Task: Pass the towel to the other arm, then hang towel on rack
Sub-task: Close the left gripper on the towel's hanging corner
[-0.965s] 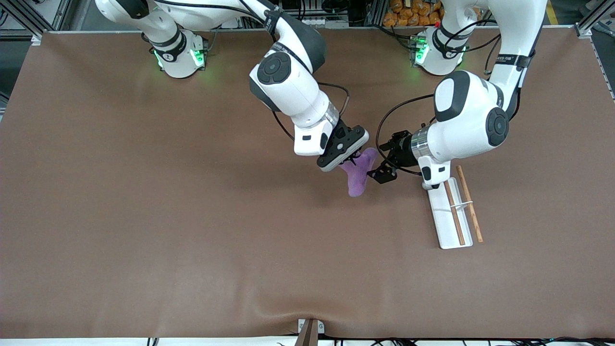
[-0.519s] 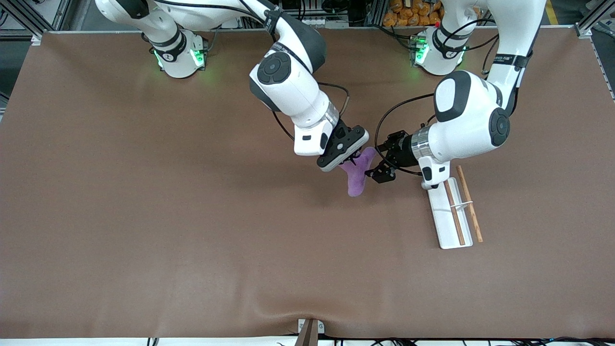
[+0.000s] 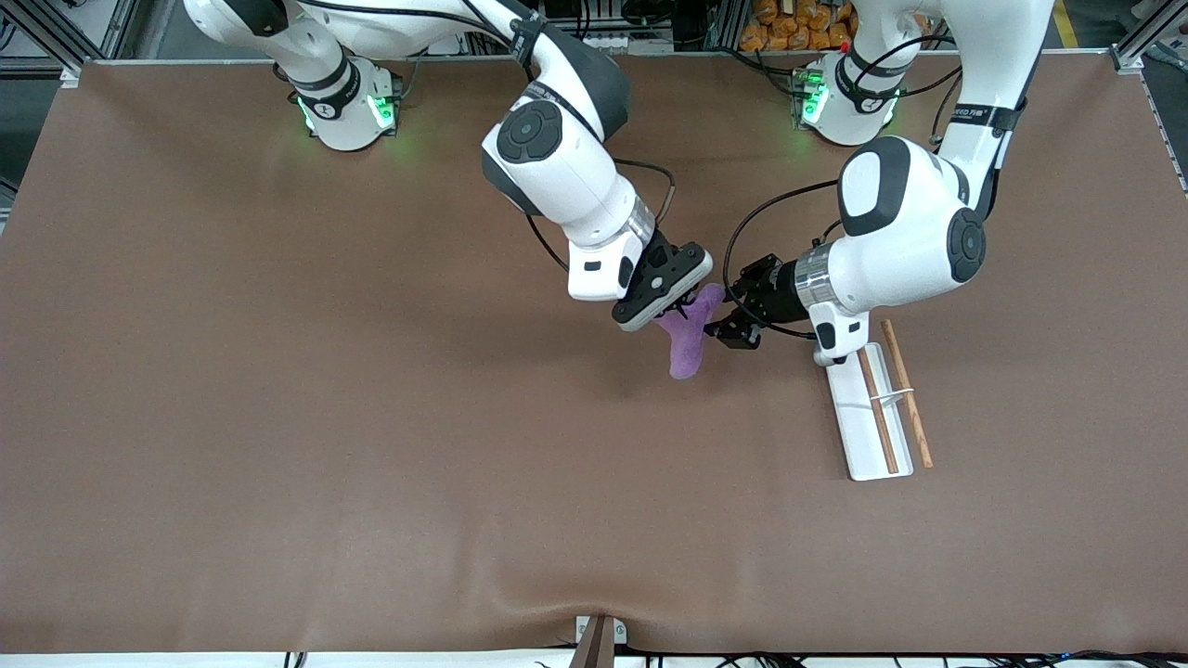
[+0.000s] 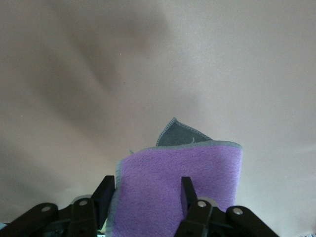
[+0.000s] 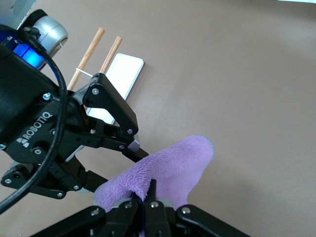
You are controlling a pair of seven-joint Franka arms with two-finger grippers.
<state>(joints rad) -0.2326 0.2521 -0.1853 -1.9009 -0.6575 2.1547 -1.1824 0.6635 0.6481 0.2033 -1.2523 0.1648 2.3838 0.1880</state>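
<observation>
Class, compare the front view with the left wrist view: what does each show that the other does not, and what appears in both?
Front view only: the rack lying on the table, and the right gripper shut on the towel. Left wrist view only: the left gripper's fingers straddling the towel's edge, not yet clamped. Both: the towel, the left gripper and the table.

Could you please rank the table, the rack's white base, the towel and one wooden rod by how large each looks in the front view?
1. table
2. rack's white base
3. towel, partly hidden by the right gripper, so its rank against the base is unsure
4. wooden rod
</observation>
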